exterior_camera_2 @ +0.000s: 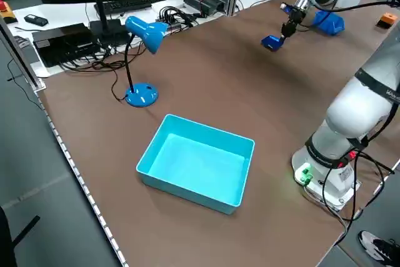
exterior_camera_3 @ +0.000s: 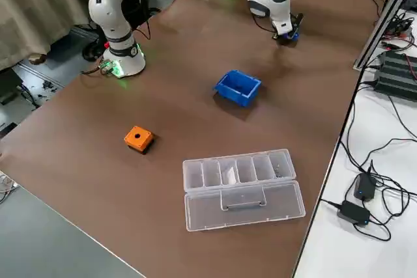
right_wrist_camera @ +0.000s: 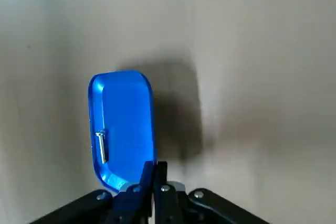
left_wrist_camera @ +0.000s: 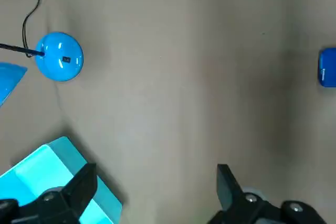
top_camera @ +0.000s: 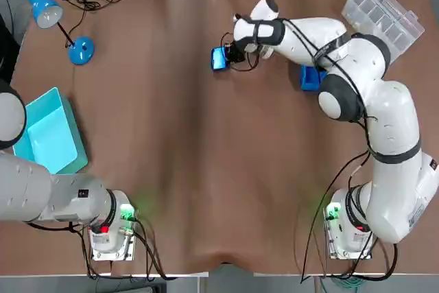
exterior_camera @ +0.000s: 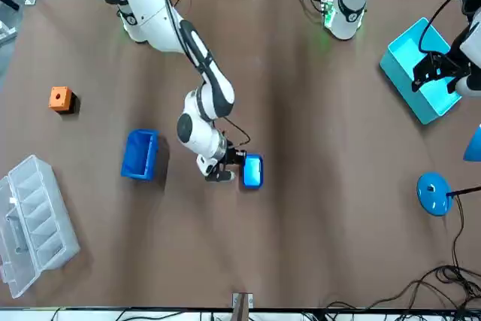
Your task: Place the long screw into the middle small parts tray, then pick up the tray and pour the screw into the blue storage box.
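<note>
A: Where the right arm reaches toward the middle of the bench's far edge, what does the right gripper (right_wrist_camera: 154,169) carry?

B: Its 2 fingers are pinched tight on the near rim of the small glossy blue rounded-rectangle parts tray (right_wrist_camera: 126,119). The tray appears raised off the brown bench (top_camera: 206,169), with its shadow falling to 1 side.

A: And the screw?

B: The long silver metal screw (right_wrist_camera: 101,146) lies inside the tray, along 1 long wall, at the end nearer the fingers.

A: Which boxes are in reach?

B: There are 2. The dark blue open plastic bin (exterior_camera: 140,154) stands near the far edge, to the robot's right of the tray and well apart from it. The large cyan rectangular open box (exterior_camera_2: 197,167) sits at the left edge.

A: The left gripper (left_wrist_camera: 156,179)?

B: It hangs above the cyan box's corner, fingers spread wide, holding nothing.

A: Other items?

B: A clear plastic compartment case (exterior_camera_3: 241,180) with its lid open lies at the far right corner, an orange cube (exterior_camera_3: 138,137) by the right edge, and a blue desk lamp (exterior_camera_2: 140,35) near the far left corner.
</note>
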